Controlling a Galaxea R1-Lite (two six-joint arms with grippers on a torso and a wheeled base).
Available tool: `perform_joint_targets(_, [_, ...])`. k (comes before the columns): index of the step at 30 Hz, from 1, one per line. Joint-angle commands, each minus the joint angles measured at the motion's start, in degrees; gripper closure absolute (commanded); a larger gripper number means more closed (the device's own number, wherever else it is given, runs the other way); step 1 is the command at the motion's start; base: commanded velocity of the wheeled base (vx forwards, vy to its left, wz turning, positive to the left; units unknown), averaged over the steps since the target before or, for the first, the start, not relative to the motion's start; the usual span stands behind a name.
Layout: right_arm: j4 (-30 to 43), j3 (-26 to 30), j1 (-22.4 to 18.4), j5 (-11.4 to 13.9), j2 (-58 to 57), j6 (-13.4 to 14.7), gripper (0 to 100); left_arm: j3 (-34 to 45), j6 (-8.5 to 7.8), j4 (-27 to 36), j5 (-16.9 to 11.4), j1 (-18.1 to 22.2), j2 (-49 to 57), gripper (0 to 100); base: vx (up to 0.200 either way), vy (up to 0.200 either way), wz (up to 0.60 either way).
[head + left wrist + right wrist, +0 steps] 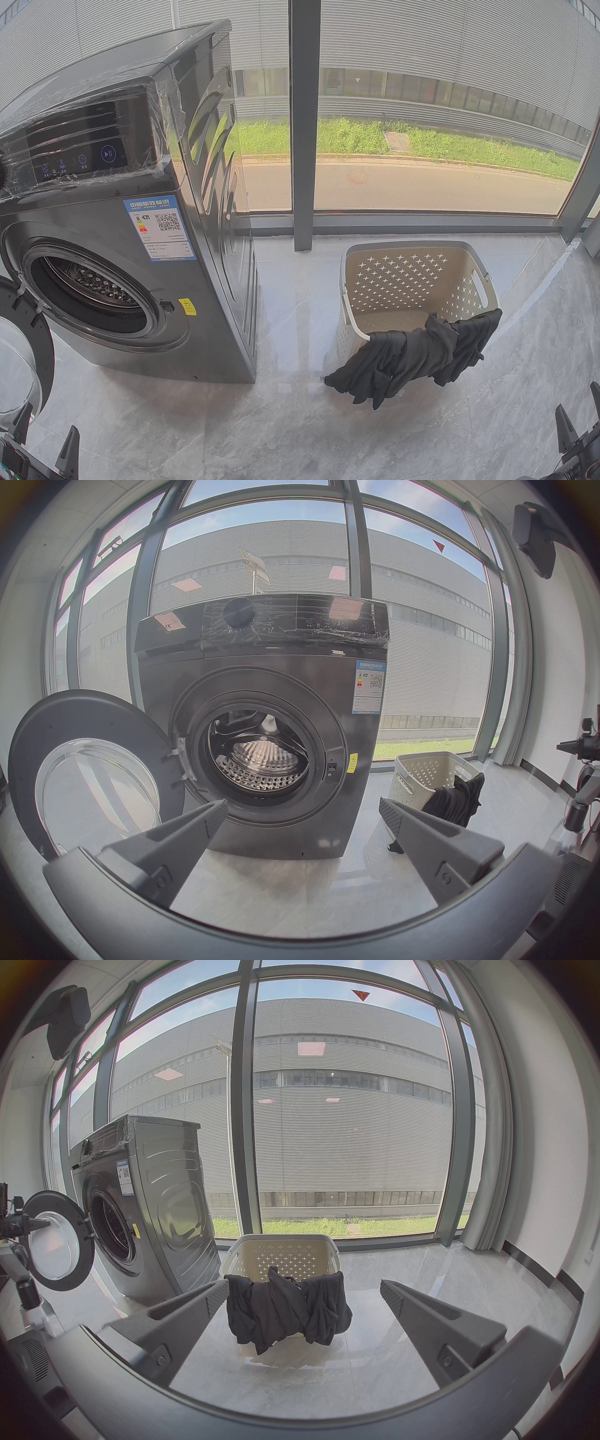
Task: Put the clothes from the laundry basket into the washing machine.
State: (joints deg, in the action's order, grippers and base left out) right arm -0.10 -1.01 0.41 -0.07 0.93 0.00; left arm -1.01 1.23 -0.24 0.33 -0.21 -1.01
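There's the cream laundry basket [400, 275], its walls perforated, standing upright near the washing machine [200, 325], off to its right. Black clothes [406, 359] hang draped over the basket's near rim and trail down the outside. The grey front-loader's round door [40, 340] is swung wide open, and the steel drum [94, 287] shows inside.

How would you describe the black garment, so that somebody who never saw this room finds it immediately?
Start at the grey front-loading washing machine by the window; to its right, on the pale marble floor, stands a cream perforated plastic laundry basket. The black garment hangs over the basket's near rim, draping down its outside wall. It is the only dark, soft thing.
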Motion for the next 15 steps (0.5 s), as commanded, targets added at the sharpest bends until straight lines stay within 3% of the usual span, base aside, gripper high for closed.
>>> perform_joint_targets(1, [0.01, 1.01, 0.02, -0.01, -0.93, 0.0, 0, 0.92, 0.0, -0.02, 0.02, 0.03, 1.01, 0, 0.0, -0.2, 0.0])
perform_joint_targets(15, [0.01, 1.01, 0.02, -0.01, -0.93, 0.0, 0, 0.92, 0.09, -0.02, 0.02, 0.03, 1.01, 0, 0.0, -0.2, 0.0])
